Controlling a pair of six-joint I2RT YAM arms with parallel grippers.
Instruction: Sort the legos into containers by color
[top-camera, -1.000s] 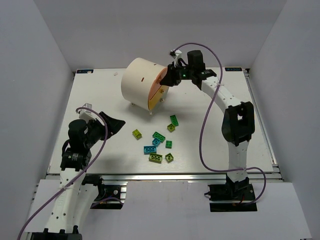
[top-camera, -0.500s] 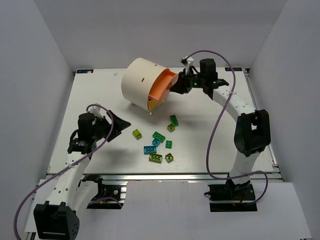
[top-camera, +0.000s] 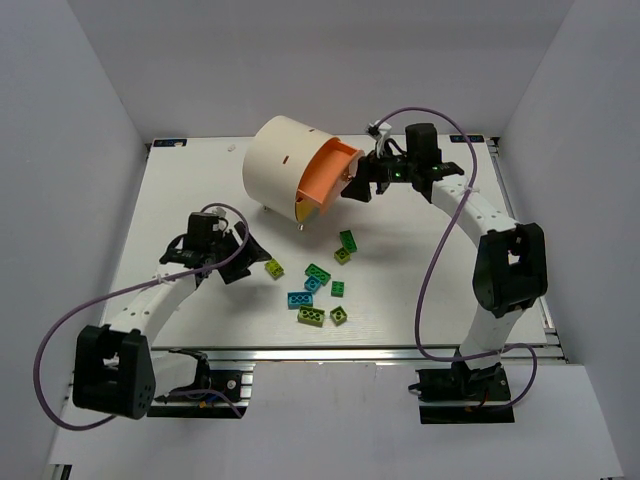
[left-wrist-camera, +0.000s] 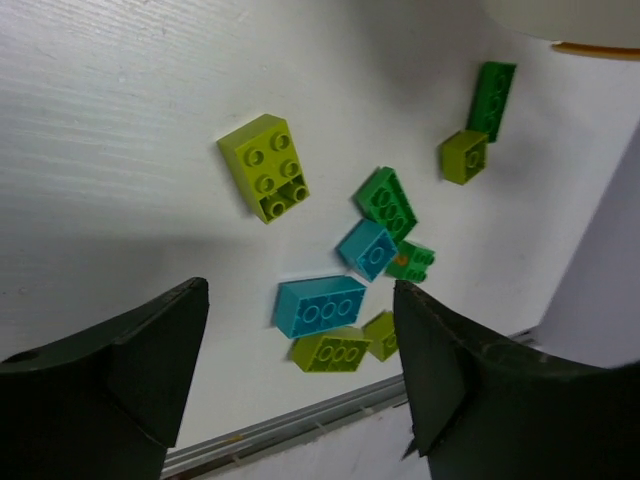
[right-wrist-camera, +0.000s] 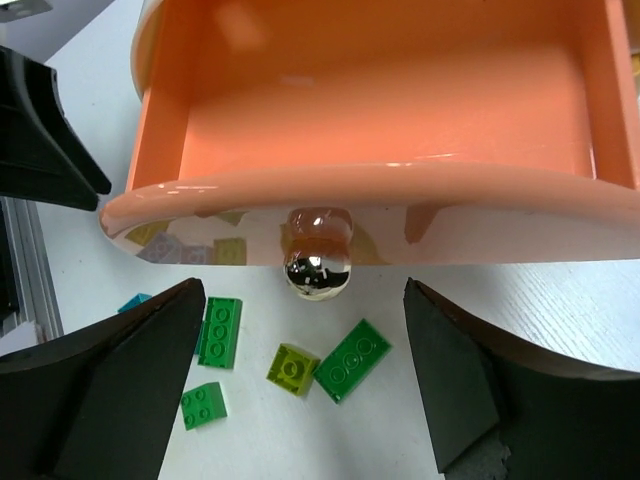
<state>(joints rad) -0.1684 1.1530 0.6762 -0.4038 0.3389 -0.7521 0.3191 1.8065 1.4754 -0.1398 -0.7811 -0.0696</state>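
Observation:
The cream drum (top-camera: 285, 160) lies on its side with one orange drawer (top-camera: 335, 170) pulled out and empty (right-wrist-camera: 360, 215). My right gripper (top-camera: 357, 188) is open in front of the drawer. Its fingers stand apart on either side of the silver knob (right-wrist-camera: 318, 265) and do not touch it. Several legos lie loose on the table below: dark green (top-camera: 348, 240), yellow-green (top-camera: 311, 316) and cyan (top-camera: 299, 299). My left gripper (top-camera: 245, 262) hangs open and empty beside a lone yellow-green brick (top-camera: 273, 268) (left-wrist-camera: 270, 165). The cyan brick (left-wrist-camera: 320, 305) shows between its fingers.
The drum stands on short legs (top-camera: 301, 224) at the back middle of the white table (top-camera: 180, 190). A metal rail (top-camera: 330, 352) runs along the near edge, just beyond the lowest bricks. Grey walls close in both sides. Purple cables loop from both arms.
My right gripper pulled the orange drawer out by its knob, then let go and opened. My left arm swung right and forward towards the bricks, its jaws staying open.

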